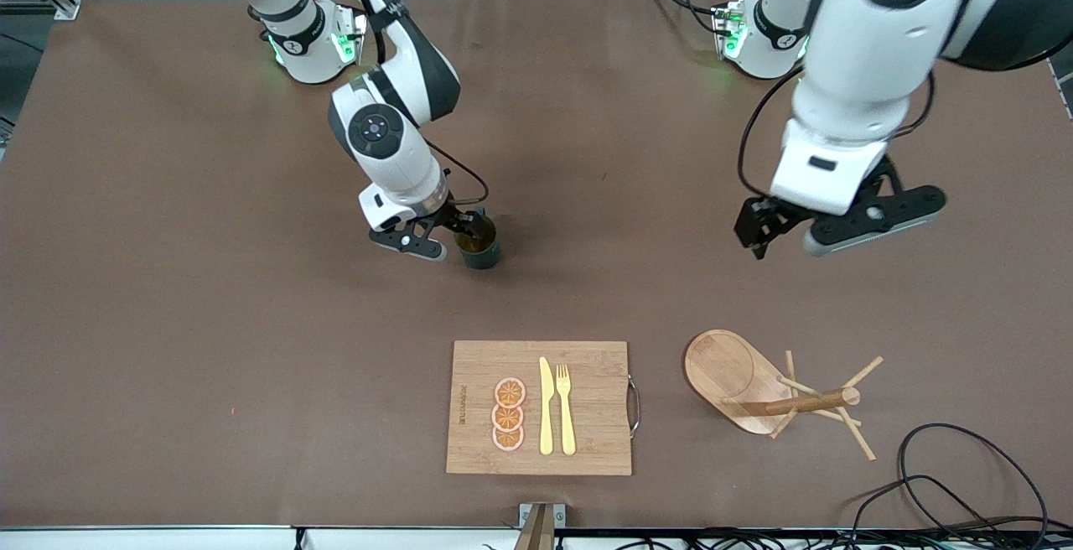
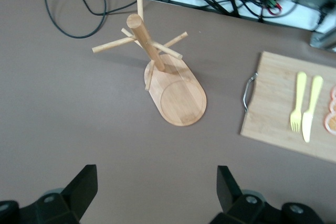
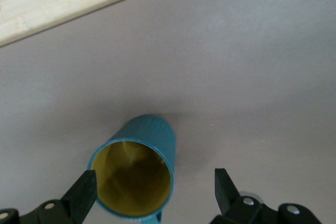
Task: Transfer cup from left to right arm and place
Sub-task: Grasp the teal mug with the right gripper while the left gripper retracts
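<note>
Tipping of the cup (image 1: 479, 246) is judged the largest risk. The cup stands upright on the table (image 1: 209, 324), farther from the front camera than the cutting board (image 1: 587, 399) and toward the right arm's end of the table from the wooden mug rack (image 1: 754, 391). The right gripper (image 1: 453, 236) is still above the cup with its jaws spread wide, and nothing is held. In the right wrist view the cup is seen off-centre in the gap, close against one finger (image 3: 81, 192) and well apart from the other. If the jaws are lowered and brought together like this, the cup is likely to be pushed sideways first, and it could be slid across the table or toppled. A lesser risk is a shallow pinch near the rim, from which the cup could be dropped once raised. The smallest concern lies with the left gripper (image 1: 784, 240), which is moving over bare table near the rack, jaws apart and empty. The task's order of arms could thereby be missed.
</note>
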Robot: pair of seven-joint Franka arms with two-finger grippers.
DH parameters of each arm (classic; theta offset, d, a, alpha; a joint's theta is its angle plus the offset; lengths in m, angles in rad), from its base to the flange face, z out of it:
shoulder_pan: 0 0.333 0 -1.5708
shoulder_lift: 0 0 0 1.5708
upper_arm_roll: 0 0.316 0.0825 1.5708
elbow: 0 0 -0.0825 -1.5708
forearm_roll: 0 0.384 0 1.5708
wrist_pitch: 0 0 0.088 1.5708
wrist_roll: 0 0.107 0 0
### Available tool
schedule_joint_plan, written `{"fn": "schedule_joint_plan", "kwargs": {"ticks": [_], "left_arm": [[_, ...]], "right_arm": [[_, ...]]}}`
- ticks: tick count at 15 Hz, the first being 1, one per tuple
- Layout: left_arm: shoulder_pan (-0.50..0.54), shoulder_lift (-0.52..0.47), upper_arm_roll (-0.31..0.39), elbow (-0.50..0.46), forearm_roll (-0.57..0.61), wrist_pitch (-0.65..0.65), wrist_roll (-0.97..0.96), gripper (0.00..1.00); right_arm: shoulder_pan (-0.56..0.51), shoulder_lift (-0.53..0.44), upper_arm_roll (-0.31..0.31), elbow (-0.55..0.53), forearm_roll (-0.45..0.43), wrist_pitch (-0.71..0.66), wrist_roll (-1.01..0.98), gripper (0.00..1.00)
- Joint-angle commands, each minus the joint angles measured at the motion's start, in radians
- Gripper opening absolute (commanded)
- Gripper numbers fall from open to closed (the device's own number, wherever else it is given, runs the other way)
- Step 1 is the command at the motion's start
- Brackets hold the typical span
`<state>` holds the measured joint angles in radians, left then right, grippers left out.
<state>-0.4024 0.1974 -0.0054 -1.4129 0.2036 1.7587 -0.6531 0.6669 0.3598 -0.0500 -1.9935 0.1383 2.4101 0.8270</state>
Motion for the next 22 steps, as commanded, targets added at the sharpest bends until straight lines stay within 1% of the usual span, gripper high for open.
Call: {"fn": "schedule_joint_plan", "kwargs": {"ticks": [1, 3, 4, 5, 6, 7, 8, 9, 10, 11, 13, 14, 15, 18, 22], "left_arm": [[0.062, -0.044, -0.01, -0.011, -0.065, -0.044, 0.145, 1.0], [0.076, -0.05, -0.01, -0.009, -0.069, -0.079, 0.196, 1.0], [0.077, -0.05, -0.01, -0.009, -0.069, -0.1, 0.21, 1.0], [0.079, -0.055, -0.01, -0.009, -0.069, -0.116, 0.225, 1.0], [0.089, -0.067, -0.01, -0.009, -0.069, -0.128, 0.251, 1.0], [0.108, -0.073, -0.014, -0.011, -0.069, -0.139, 0.289, 1.0], [0.117, -0.082, -0.016, -0.012, -0.07, -0.143, 0.324, 1.0], [0.126, -0.088, -0.016, -0.015, -0.072, -0.159, 0.357, 1.0], [0.152, -0.093, -0.022, -0.015, -0.075, -0.177, 0.397, 1.0], [0.187, -0.099, -0.05, -0.018, -0.081, -0.197, 0.441, 1.0], [0.259, -0.111, -0.102, -0.026, -0.081, -0.209, 0.493, 1.0], [0.273, -0.124, -0.108, -0.029, -0.082, -0.211, 0.51, 1.0], [0.28, -0.136, -0.108, -0.04, -0.082, -0.217, 0.526, 1.0], [0.33, -0.156, -0.108, -0.047, -0.099, -0.22, 0.592, 1.0], [0.366, -0.182, -0.11, -0.052, -0.124, -0.272, 0.612, 1.0]], "right_arm": [[0.045, 0.034, -0.011, -0.047, 0.009, 0.089, 0.024, 0.95], [0.06, 0.057, -0.011, -0.047, 0.009, 0.095, 0.034, 0.93], [0.063, 0.061, -0.011, -0.047, 0.009, 0.095, 0.034, 0.89], [0.063, 0.068, -0.011, -0.047, 0.009, 0.095, 0.034, 0.79], [0.063, 0.07, -0.011, -0.045, 0.009, 0.093, 0.034, 0.64], [0.062, 0.074, -0.011, -0.045, 0.007, 0.092, 0.024, 0.47], [0.057, 0.074, -0.011, -0.044, 0.006, 0.092, 0.02, 0.34], [0.057, 0.074, -0.011, -0.041, 0.001, 0.087, 0.015, 0.13], [0.056, 0.074, -0.011, -0.039, 0.001, 0.084, 0.014, 0.02], [0.053, 0.073, -0.011, -0.039, 0.001, 0.083, 0.014, 0.0], [0.048, 0.07, -0.013, -0.038, 0.0, 0.083, 0.003, 0.0], [0.042, 0.064, -0.014, -0.036, 0.0, 0.081, -0.043, 0.0], [0.027, 0.059, -0.014, -0.037, -0.002, 0.075, -0.122, 0.0], [-0.044, 0.013, -0.016, -0.034, -0.002, -0.037, -0.421, 0.0], [-0.147, -0.047, -0.021, -0.045, -0.005, -0.101, -0.809, 0.0]]}}
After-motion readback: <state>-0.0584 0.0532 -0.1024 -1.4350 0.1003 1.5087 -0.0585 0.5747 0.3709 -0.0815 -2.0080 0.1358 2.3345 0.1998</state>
